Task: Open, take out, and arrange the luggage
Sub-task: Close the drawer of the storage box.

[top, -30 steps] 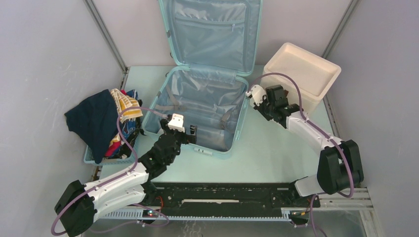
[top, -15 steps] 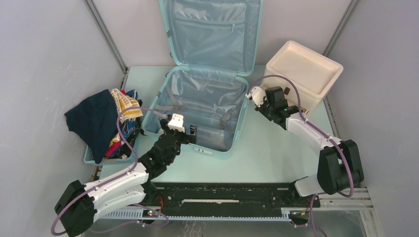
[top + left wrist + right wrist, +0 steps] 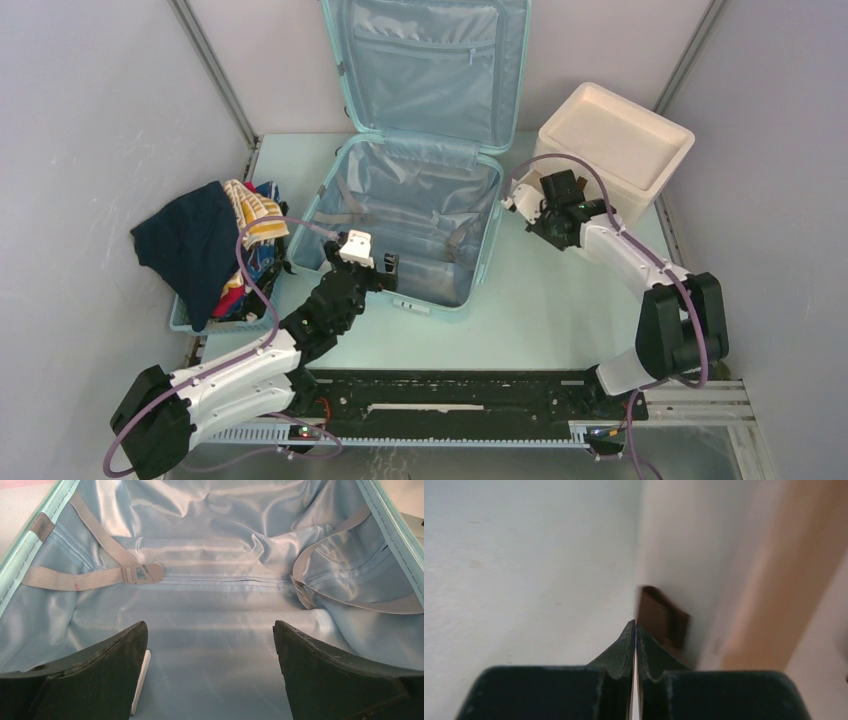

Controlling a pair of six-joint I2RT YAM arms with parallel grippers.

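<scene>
- Well, from above: the luggage [image 3: 415, 215] lies open on the surface [image 3: 560, 300], lid upright. The left gripper [image 3: 360, 266] is at its near rim, the right gripper [image 3: 522, 200] beside the cream box [image 3: 620, 135].
- Left wrist: jaws wide apart over the grey-blue lining [image 3: 215, 605].
- Right wrist: jaws together, empty, close to a brown tab [image 3: 664, 620].

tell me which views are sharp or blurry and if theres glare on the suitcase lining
Top external: sharp, evenly lit, soft shadows around the luggage. Left wrist: its lining is in focus, with a pale sheen on the folds but no harsh glare. Right wrist: the cream box and brown tab are blurred, while the right gripper, shut in front of them, looks sharper.
</scene>
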